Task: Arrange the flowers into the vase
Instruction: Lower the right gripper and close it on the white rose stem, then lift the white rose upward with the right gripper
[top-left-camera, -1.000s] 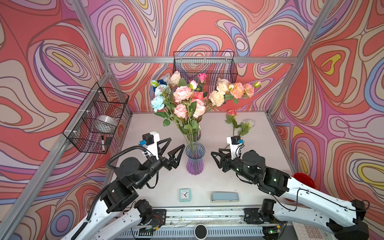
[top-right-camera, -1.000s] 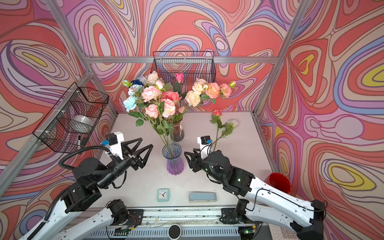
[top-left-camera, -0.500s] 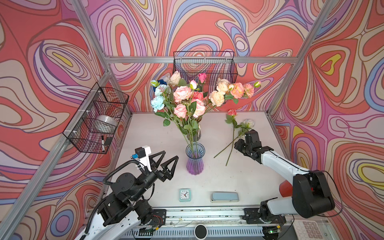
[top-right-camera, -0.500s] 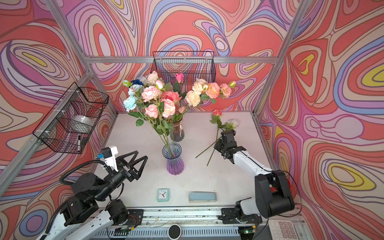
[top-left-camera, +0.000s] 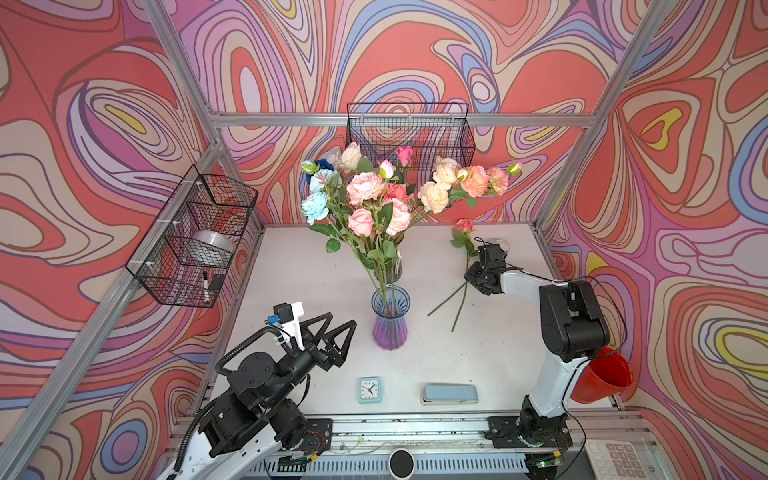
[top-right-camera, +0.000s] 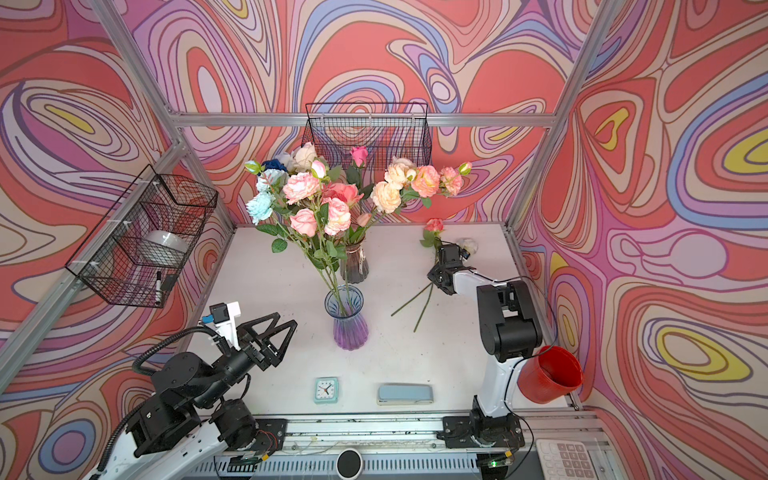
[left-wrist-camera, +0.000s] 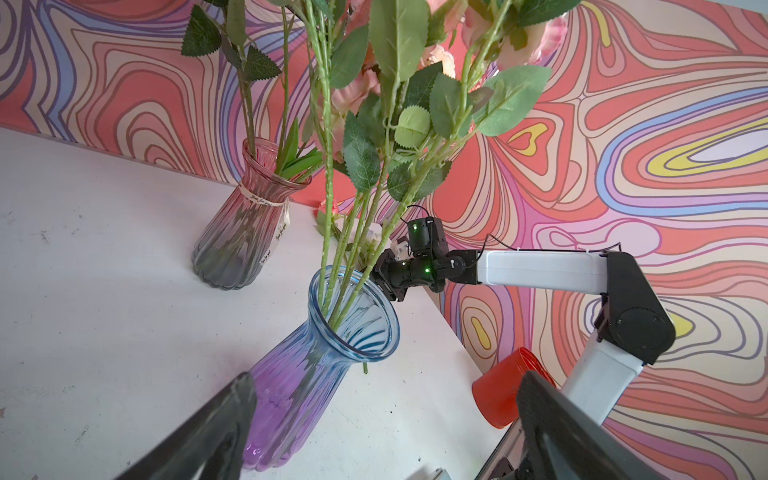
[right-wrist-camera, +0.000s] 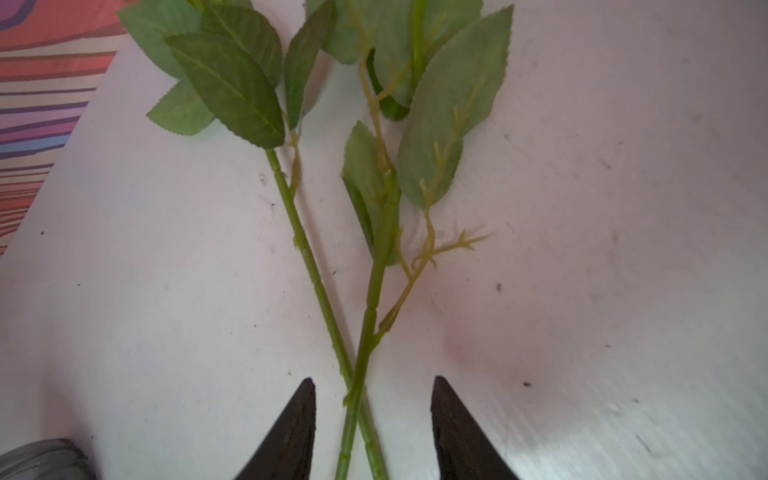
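A blue-and-purple glass vase stands mid-table and holds several flowers with pink, peach and pale blue heads. Two loose flowers lie on the table at the right, their green stems crossed. My right gripper is low over that crossing, open, with both stems between its fingers and not touching them. My left gripper hovers left of the vase, wide open and empty.
A second pink-grey vase with flowers stands behind the first. A small clock and a pale blue stapler lie near the front edge. A red cup stands at the right. Wire baskets hang on the walls.
My right arm has swung from beside the vase out to the loose flowers at the right, and its jaws have narrowed. My left gripper has drawn back from the vase and opened wider.
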